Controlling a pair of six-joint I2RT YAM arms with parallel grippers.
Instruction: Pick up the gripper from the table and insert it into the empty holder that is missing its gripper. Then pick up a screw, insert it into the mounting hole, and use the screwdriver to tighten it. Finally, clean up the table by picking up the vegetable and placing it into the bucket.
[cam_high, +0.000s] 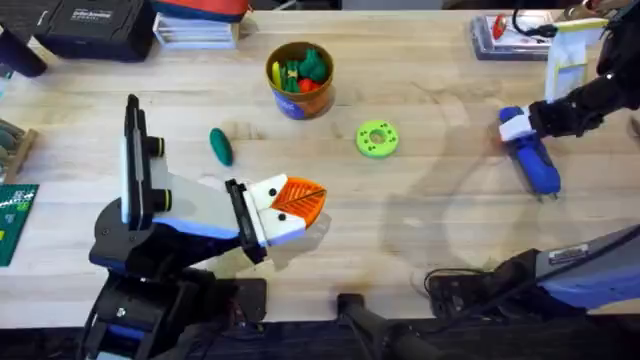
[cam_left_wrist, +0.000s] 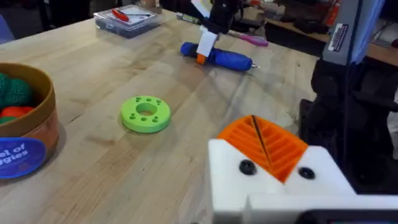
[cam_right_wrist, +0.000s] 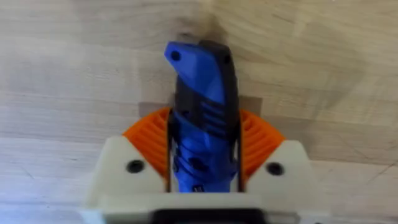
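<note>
From above, the bucket (cam_high: 299, 78) stands on the table (cam_high: 420, 240); the vegetable (cam_high: 220, 146) lies near it, well to the left of the green disc (cam_high: 377, 139). The left gripper (cam_high: 296, 205) is clenched, pads together, near the vegetable. In the left wrist view, the screwdriver (cam_left_wrist: 217, 56) lies beyond the disc. In the right wrist view, the right gripper (cam_right_wrist: 202, 152) grasps the screwdriver.

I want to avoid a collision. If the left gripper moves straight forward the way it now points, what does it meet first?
Probably nothing nearby: the left gripper points rightward over bare table. The green disc lies off to one side; depth is unclear.
</note>
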